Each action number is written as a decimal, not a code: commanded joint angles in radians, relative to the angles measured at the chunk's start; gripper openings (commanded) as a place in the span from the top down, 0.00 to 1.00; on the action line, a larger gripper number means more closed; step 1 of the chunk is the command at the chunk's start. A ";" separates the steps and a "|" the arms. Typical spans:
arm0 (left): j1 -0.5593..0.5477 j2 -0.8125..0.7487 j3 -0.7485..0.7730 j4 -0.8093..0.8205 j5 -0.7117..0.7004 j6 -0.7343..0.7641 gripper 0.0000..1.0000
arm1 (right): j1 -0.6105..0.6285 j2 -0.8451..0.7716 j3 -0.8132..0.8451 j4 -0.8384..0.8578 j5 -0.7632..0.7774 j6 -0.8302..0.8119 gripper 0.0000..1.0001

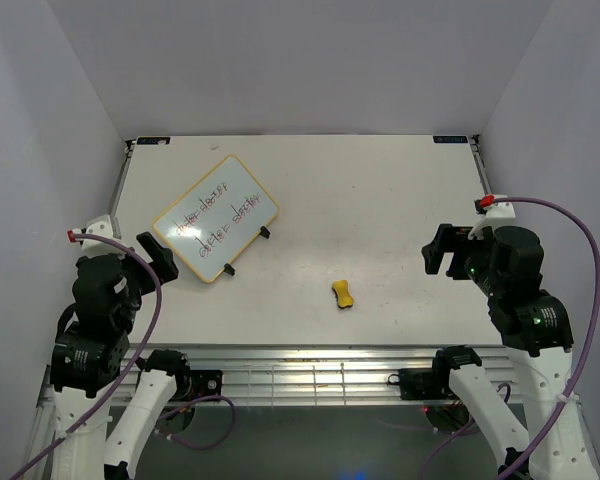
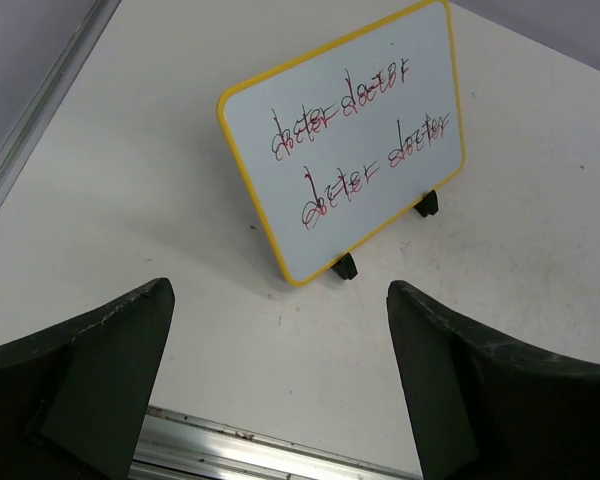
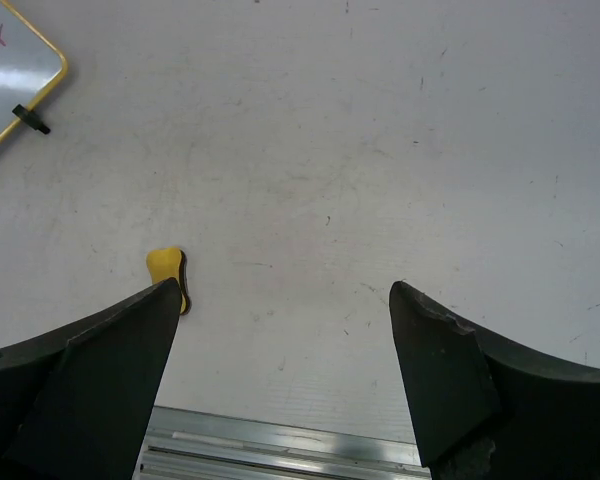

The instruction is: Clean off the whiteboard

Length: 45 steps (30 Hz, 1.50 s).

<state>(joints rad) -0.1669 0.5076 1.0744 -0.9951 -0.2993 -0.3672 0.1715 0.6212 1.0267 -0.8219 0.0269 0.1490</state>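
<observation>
- 1 yellow-framed rectangular whiteboard, two handwritten lines, table's 10 o'clock.
- 1 yellow bone-shaped eraser, 6 o'clock.
- 2 claws: left gripper, right gripper, both wide open, empty.
- White table; pale walls on three sides.

glossy whiteboard, seemingly matt table

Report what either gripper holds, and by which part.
Nothing. The left gripper and right gripper both show open, empty jaws; the eraser lies untouched.
</observation>
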 commanded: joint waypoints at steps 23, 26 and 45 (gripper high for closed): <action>0.004 0.176 -0.329 0.206 0.055 -0.508 0.02 | 0.005 -0.077 -0.180 0.328 -0.515 -0.011 0.10; 0.039 0.195 -0.410 0.330 0.066 -0.545 0.02 | 0.005 -0.072 -0.185 0.339 -0.577 -0.023 0.10; 0.254 0.316 -0.903 1.311 0.371 -0.469 0.02 | 0.166 -0.101 -0.177 0.368 -0.780 -0.114 0.10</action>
<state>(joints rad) 0.0666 0.8093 0.1944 0.1169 0.0113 -0.8066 0.3122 0.5312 0.8169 -0.4839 -0.7025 0.0875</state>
